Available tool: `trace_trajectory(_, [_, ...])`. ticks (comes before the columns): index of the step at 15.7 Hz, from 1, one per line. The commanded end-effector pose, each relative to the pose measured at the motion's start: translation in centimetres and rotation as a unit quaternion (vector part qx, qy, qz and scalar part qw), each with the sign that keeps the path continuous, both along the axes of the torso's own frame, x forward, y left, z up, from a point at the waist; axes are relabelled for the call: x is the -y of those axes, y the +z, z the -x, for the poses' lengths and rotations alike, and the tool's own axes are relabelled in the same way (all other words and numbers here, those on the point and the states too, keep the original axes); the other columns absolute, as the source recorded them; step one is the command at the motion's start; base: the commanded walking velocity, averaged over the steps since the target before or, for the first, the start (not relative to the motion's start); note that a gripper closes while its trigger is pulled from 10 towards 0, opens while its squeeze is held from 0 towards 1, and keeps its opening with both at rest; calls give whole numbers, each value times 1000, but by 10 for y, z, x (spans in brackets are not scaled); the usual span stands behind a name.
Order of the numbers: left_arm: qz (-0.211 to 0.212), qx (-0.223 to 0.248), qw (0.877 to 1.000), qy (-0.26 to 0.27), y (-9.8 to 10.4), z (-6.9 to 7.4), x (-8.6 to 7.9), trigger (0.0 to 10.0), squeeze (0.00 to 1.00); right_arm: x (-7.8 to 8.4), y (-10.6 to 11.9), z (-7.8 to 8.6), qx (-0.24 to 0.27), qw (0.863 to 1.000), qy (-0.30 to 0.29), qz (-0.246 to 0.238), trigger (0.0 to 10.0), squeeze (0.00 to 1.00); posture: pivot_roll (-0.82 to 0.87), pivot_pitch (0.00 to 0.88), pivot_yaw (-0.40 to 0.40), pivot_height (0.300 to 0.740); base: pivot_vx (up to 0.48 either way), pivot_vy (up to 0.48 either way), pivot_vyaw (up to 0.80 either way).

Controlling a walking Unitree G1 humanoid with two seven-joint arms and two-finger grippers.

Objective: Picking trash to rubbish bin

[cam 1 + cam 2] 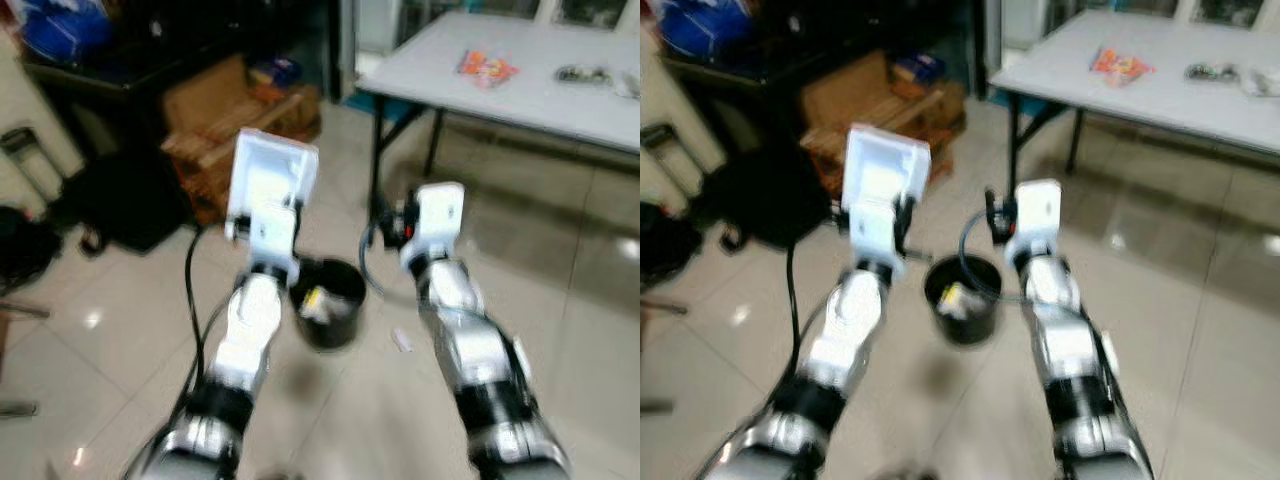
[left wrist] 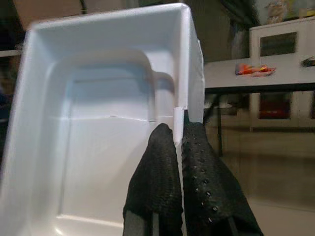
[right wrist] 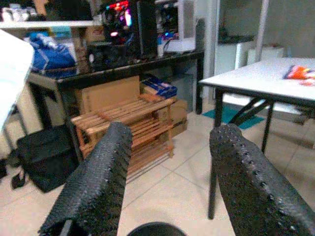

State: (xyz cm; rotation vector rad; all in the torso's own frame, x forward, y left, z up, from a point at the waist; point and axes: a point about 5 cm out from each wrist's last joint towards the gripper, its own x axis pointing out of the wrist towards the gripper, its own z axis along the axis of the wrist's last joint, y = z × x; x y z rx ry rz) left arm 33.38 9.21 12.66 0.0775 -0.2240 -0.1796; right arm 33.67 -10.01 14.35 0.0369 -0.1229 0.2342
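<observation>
Jaws of the left gripper (image 2: 178, 147) are pinching one rim of a white plastic tray (image 1: 270, 180), held at centre-left of the frame just above the black rubbish bin (image 1: 328, 300). It looks light, stiff and slick, so the thin wall is the natural hold. Right gripper (image 3: 170, 162) is hanging spread and empty, right of the bin.
</observation>
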Motion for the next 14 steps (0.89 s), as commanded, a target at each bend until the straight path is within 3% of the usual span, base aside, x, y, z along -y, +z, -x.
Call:
trace_trajectory(1, [-1, -6, 1000, 1, 0, -1, -3, 10000, 0, -2, 0, 1, -3, 1000, 6, -4, 10000, 0, 20, 6, 92, 740, 0, 0, 0])
trace_trajectory(9, [-4, -17, 1000, -2, -2, -2, -3, 10000, 0, -1, 3, -1, -4, 1000, 5, -15, 10000, 0, 22, 18, 87, 740, 192, 0, 0])
trace_trajectory(14, [-4, -21, 1000, -4, -2, -2, -2, 10000, 0, -3, 2, -1, -7, 1000, 11, -9, 10000, 0, 23, 19, 86, 740, 259, 0, -660])
